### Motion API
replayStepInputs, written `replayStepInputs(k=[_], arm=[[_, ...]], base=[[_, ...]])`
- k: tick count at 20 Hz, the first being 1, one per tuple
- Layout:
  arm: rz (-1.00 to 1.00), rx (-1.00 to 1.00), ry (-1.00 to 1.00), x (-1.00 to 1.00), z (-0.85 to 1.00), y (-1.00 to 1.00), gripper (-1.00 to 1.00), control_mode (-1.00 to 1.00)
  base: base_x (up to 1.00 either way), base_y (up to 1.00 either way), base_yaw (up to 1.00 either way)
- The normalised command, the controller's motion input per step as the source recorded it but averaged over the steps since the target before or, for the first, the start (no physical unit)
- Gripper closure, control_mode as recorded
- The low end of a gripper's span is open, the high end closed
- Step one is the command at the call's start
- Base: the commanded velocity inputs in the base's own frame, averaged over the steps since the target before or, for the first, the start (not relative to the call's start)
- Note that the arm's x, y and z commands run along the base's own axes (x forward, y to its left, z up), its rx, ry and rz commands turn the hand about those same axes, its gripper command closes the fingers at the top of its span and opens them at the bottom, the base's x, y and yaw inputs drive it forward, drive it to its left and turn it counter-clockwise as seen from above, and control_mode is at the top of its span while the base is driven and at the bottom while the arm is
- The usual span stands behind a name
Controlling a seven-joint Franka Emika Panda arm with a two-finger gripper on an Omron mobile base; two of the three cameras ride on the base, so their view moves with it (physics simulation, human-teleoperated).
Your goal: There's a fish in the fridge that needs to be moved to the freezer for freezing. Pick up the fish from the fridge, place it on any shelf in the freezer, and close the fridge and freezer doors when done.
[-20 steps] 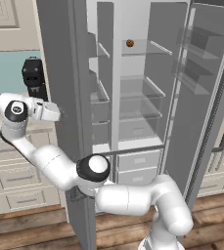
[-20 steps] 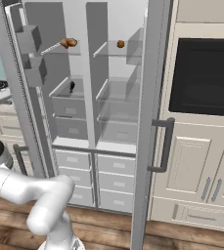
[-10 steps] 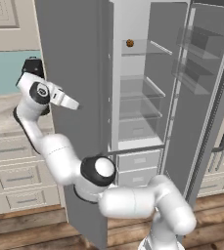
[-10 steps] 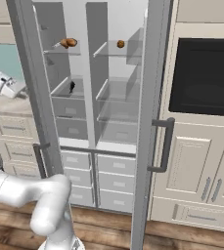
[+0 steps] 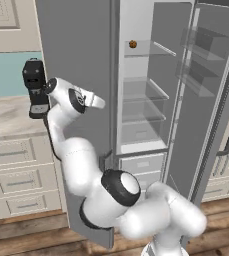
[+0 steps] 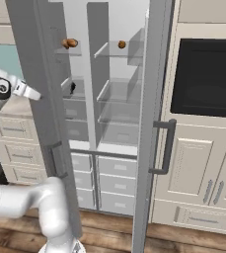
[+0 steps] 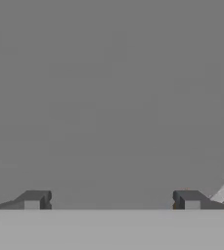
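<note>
My gripper (image 7: 111,200) is open and empty, its fingertips (image 7: 33,200) spread wide against the flat grey outside of the freezer door (image 5: 76,45). In the left base view the hand (image 5: 83,99) rests on that door, which stands partly swung in. The right base view has the hand (image 6: 8,89) to the left of the freezer door (image 6: 38,99). The freezer (image 6: 75,106) holds a small slender item (image 6: 72,88) on a shelf, too small to tell if it is the fish. The fridge (image 5: 141,100) stands open, with its door (image 6: 154,123) swung wide.
Round brown food sits on the top shelves of the fridge (image 5: 132,44) and the freezer (image 6: 69,43). A black coffee machine (image 5: 35,87) stands on the counter left of my arm. A wall oven (image 6: 208,79) and cream cabinets (image 6: 193,168) flank the fridge door.
The freezer door has swung further toward shut, now hiding most of the freezer in the left base view. My hand has moved right along with it, still open.
</note>
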Motion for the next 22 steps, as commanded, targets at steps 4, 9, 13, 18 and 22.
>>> replayStepInputs(k=[4, 9, 13, 18, 22], arm=[[0.32, 0.05, 0.00, 0.37, 0.02, -0.12, -1.00, -1.00], [0.14, 0.11, 0.00, 0.25, 0.09, -0.32, -1.00, -1.00], [0.18, 0.14, 0.04, 0.44, 0.40, -0.41, -1.00, -1.00], [0.16, 0.10, 0.09, 0.51, 0.37, -0.28, -1.00, -1.00], [0.19, 0.07, 0.00, 0.36, 0.11, -0.25, -1.00, -1.00]], base=[[0.00, 0.00, 0.00], [0.00, 0.00, 0.00], [0.00, 0.00, 0.00], [0.00, 0.00, 0.00], [0.00, 0.00, 0.00]])
